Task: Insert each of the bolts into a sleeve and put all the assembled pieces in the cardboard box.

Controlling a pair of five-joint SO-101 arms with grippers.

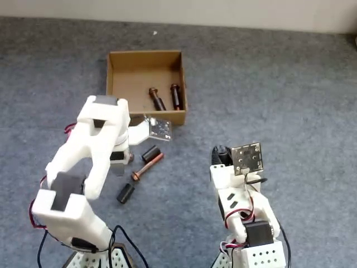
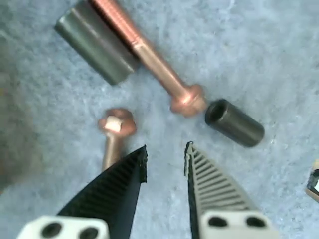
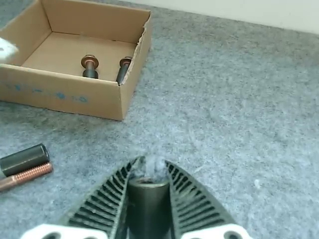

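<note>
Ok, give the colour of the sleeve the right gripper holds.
Dark grey sleeve; best in right wrist view.

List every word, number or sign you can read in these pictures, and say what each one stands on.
No text can be read.
The cardboard box has faint blue print on its outer wall: too blurred to read.

Glossy coppery metal bolts and dull dark sleeves rest on fuzzy carpet (box: matt cardboard).
</note>
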